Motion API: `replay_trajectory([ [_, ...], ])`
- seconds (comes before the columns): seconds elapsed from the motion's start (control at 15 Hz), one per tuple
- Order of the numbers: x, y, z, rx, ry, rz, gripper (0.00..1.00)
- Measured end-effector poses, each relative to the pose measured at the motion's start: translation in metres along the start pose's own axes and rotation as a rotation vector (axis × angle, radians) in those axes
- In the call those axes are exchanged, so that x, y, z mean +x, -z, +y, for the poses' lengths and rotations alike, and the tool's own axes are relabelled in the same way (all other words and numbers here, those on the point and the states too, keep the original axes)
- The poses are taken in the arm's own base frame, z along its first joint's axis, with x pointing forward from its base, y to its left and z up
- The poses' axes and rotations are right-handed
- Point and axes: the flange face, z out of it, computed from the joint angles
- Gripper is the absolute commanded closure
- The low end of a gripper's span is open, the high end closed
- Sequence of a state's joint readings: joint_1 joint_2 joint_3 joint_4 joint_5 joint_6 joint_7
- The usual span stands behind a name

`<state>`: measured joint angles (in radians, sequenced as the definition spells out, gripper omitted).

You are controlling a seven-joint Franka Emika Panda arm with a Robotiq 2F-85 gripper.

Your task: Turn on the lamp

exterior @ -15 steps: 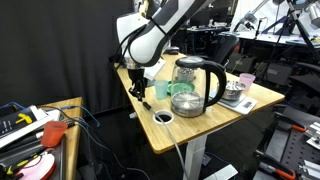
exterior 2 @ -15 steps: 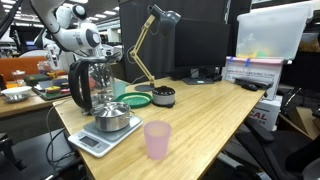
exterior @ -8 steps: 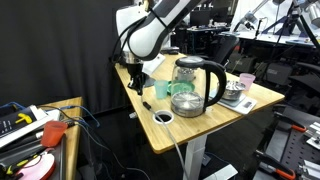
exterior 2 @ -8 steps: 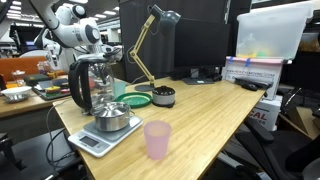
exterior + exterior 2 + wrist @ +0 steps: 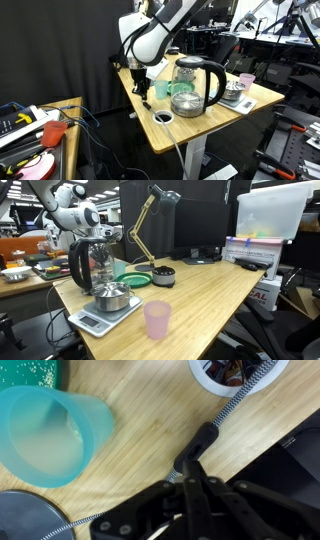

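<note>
The lamp (image 5: 141, 232) stands on the wooden table, with a thin brass stem, a small head (image 5: 165, 196) and a round dark base (image 5: 162, 277). The head looks unlit. Its base also shows in an exterior view (image 5: 160, 89) and at the bottom left of the wrist view (image 5: 25, 522). A braided cord (image 5: 235, 402) with a black inline switch (image 5: 197, 447) lies on the table. My gripper (image 5: 192, 472) is shut, with its fingertips down at the switch. In an exterior view my gripper (image 5: 140, 90) is low over the table's corner.
A glass kettle (image 5: 196, 84) with a black handle stands beside a teal cup (image 5: 45, 435). There is a cable hole (image 5: 163, 117) in the table, a scale with a metal bowl (image 5: 108, 304), a pink cup (image 5: 157, 318) and a green plate (image 5: 136, 280). The table edge is close to my gripper.
My arm shifted slightly at the same height while my gripper closed. The lamp and other things have not moved.
</note>
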<state>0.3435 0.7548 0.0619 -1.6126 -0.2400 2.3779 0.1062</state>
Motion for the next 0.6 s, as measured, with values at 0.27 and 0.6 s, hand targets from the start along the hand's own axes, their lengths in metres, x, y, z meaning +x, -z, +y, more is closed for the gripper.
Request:
replay_trajectory([
  [0.27,-0.003,-0.003,-0.004,0.003,0.006,-0.010,1.00],
  [0.6,-0.005,-0.011,-0.005,0.004,0.006,-0.023,1.00],
])
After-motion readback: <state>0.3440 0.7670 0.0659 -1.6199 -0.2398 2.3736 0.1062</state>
